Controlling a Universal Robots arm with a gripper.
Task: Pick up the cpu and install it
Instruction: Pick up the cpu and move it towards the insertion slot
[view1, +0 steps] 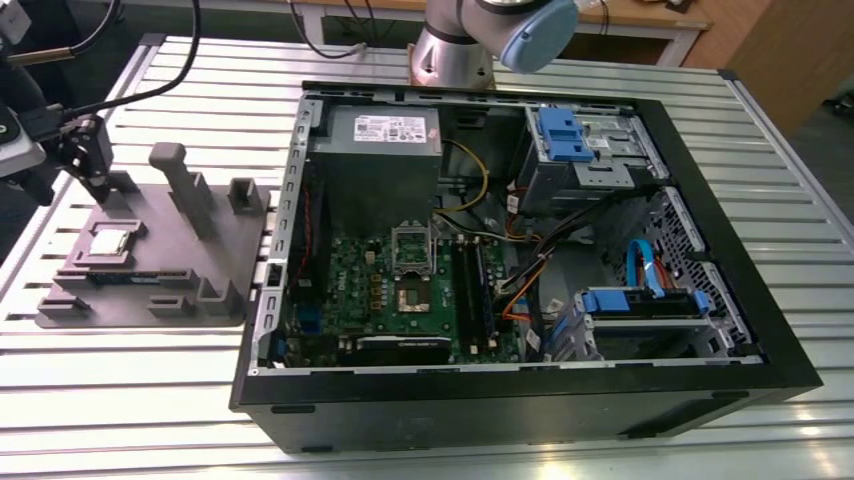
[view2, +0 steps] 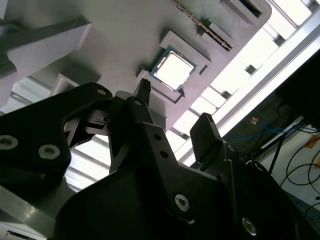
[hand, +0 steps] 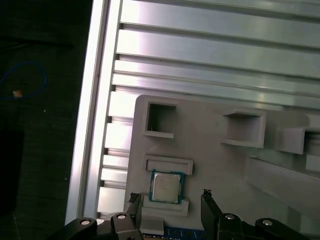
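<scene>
1. Hovering over the grey moulded tray (view1: 200, 270) at the exterior view's left is the hand (view1: 96, 180), black and pointing down at the tray.
2. The hand is partly open and has hold of nothing. In the first wrist view the hand (hand: 170, 196) has one fingertip (hand: 134, 201) on each side of the chip, with open space between them.
3. The cpu (view1: 110, 243) sits flat in its square pocket on the tray, shiny silver top facing up. It looks bright and square in both wrist views (hand: 166, 186) (view2: 172, 68), framed by the pocket's raised lips.
4. Can't see any contact between fingers and chip. In the second wrist view the hand (view2: 176, 104) is apart from the chip, with one thin fingertip (view2: 145, 89) close to the pocket's corner.
5. The tray (hand: 210, 165) also has some empty pockets and upright posts, plus a slim dark strip lying near the chip.
6. Everything rests on a ribbed aluminium table (view1: 134, 380).
7. Just beside the tray, toward the exterior view's right, is an open black PC case (view1: 534, 400) lying on its side. Inside are a green motherboard (view1: 400, 300), a socket (view1: 411, 262) in the middle of the board, and a grey power supply box (view1: 380, 135) above it.
8. So the chip is well apart from the socket, out on the tray.
</scene>
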